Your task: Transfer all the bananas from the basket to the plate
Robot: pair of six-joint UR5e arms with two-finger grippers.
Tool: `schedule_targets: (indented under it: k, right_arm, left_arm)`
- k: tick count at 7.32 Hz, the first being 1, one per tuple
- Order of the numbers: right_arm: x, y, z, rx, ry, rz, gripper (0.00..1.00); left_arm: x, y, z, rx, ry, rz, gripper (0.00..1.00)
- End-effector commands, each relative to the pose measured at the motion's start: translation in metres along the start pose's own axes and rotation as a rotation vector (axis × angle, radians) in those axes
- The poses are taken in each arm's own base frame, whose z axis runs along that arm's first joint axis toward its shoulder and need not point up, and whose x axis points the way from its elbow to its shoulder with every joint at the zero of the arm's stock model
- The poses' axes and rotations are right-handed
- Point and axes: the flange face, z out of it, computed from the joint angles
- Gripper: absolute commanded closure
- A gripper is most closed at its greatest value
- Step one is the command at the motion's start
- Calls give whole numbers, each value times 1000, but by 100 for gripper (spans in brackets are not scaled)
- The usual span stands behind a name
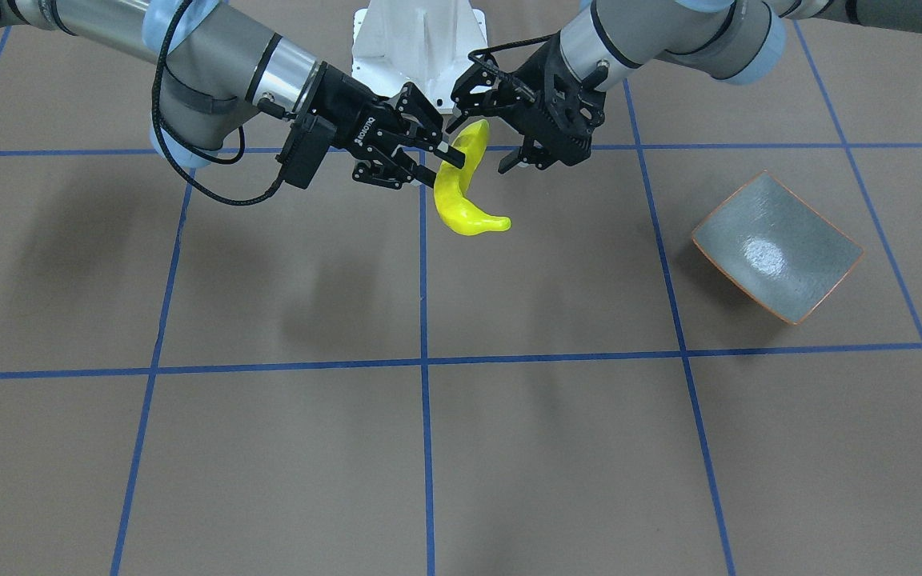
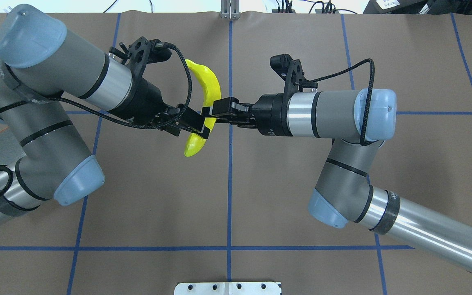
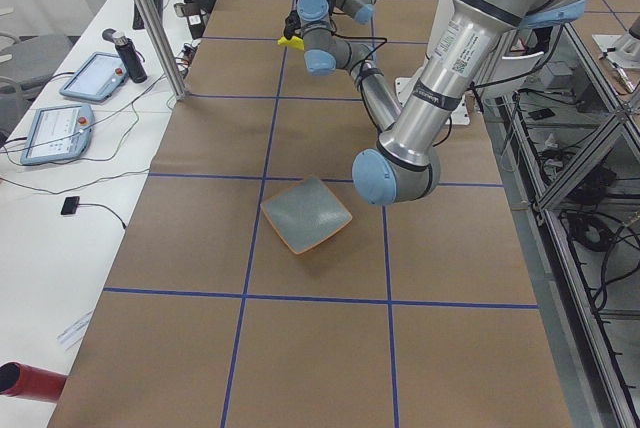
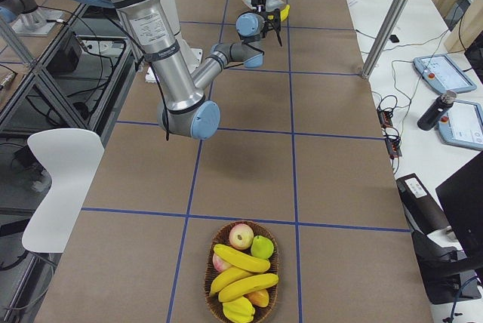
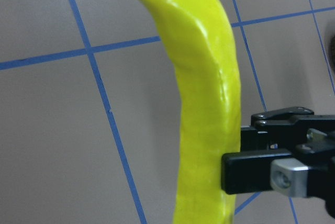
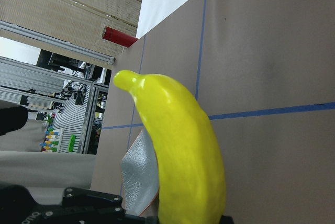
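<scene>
Banana (image 5: 209, 130) up close, aloft well apart from the plate (image 1: 777, 248), long axis crosswise to the right claw (image 1: 446, 156) pinching it and the spread left claw (image 1: 483, 144), nearer the plate, flanking it.

Front-facing view: the banana (image 1: 465, 204) hung above the table (image 1: 269, 448) at upper centre, gripped by the right gripper (image 1: 449, 156) reaching in from the frame's left, its upper end between the spread fingers of the left gripper (image 1: 479, 148) reaching in from the frame's right. The plate (image 1: 777, 248) sat on the table at mid right, well apart from them. Right-end view: the basket (image 4: 219, 232) sat at bottom centre, with other bananas (image 4: 241, 259) lying in it among apples (image 4: 241, 236).
</scene>
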Motion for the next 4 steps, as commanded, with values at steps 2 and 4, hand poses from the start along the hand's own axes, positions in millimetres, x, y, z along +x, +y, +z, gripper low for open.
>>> schedule_targets:
  k: [2, 4]
  right_arm:
    - [0, 2, 0, -7, -16, -5, 100]
    - [5, 6, -4, -13, -42, -9, 100]
  left_arm:
    - [4, 6, 7, -12, 11, 8, 24]
    - [5, 5, 7, -11, 12, 10, 29]
